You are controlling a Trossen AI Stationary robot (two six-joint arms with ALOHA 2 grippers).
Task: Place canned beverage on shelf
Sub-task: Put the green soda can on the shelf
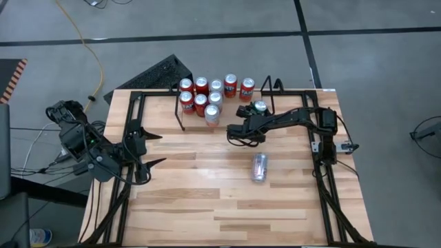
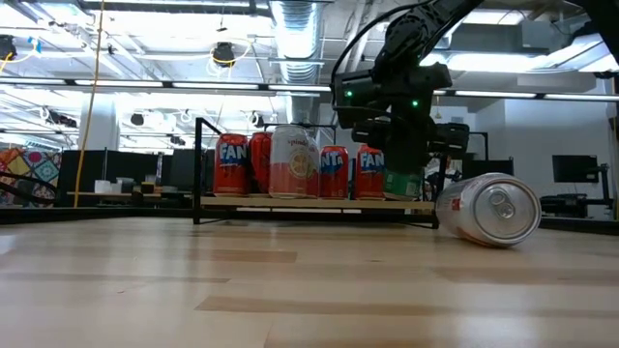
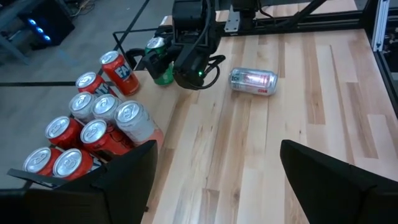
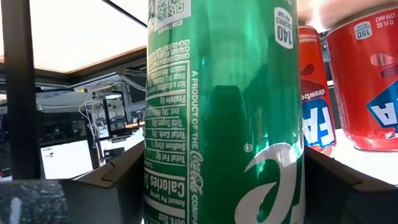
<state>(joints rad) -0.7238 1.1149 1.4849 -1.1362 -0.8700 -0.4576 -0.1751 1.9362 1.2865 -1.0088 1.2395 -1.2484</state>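
A green can (image 4: 224, 112) stands upright at the right end of the black rod shelf (image 2: 198, 169), next to several red cans (image 1: 201, 86) and a pale pink can (image 2: 293, 162) that stand on it. My right gripper (image 1: 253, 111) is open and reaches level from the near side, with a finger on each side of the green can's lower wall. A silver can (image 1: 259, 167) lies on its side on the table in front of the shelf. My left gripper (image 1: 153, 147) is open at the table's left edge with nothing between its fingers. My right gripper's fingers (image 4: 118, 183) flank the green can's lower wall (image 4: 168, 186), coming level from the table's near side. I cannot tell whether they touch it. The can stands upright on the shelf's base.
Black rails (image 1: 324, 172) edge the wooden table on both sides. The shelf's upright end loops (image 1: 272, 86) rise beside the green can. Bare wood (image 1: 207, 200) spreads over the near half of the table.
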